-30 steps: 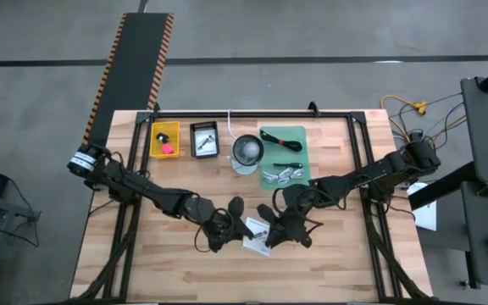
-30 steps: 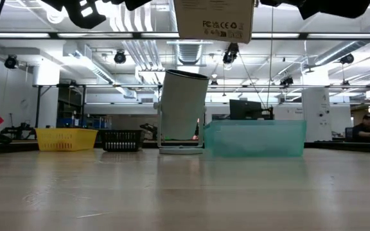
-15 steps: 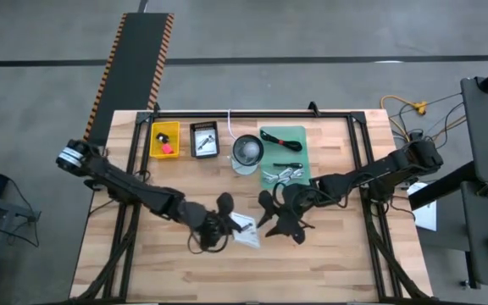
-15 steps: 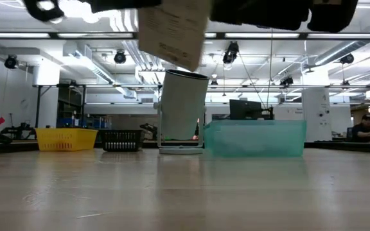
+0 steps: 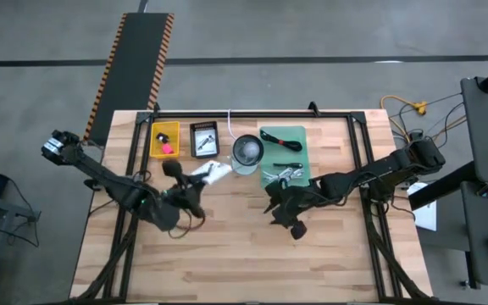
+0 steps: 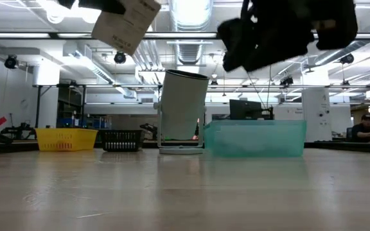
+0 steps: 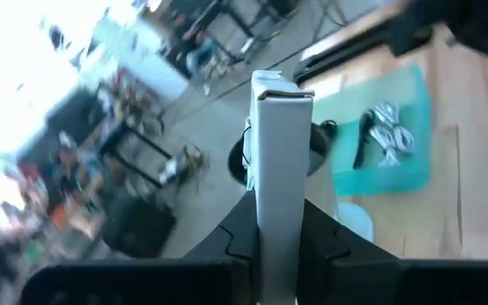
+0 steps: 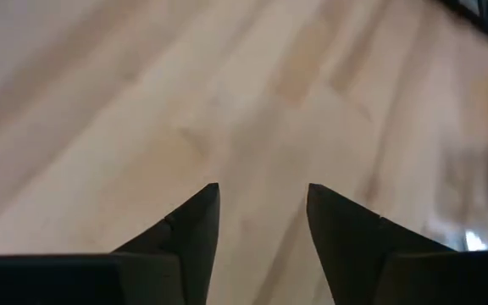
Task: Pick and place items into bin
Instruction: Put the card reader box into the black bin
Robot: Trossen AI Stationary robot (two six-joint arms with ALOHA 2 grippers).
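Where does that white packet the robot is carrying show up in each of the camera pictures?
High view: the white packet is held by the left gripper, just left of the white cup.
Low view: top left, tilted, above the table.
Left wrist view: centre, seen edge-on between the fingers.
Right wrist view: not in it.
Shared landmark: the green bin, also in the low view and the left wrist view.

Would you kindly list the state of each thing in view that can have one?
Left pincer: shut on white packet, held in the air.
Right pincer: open, empty, over bare table.
Green bin: holds bundled white cables and a black tool.
Yellow bin: holds a red item.
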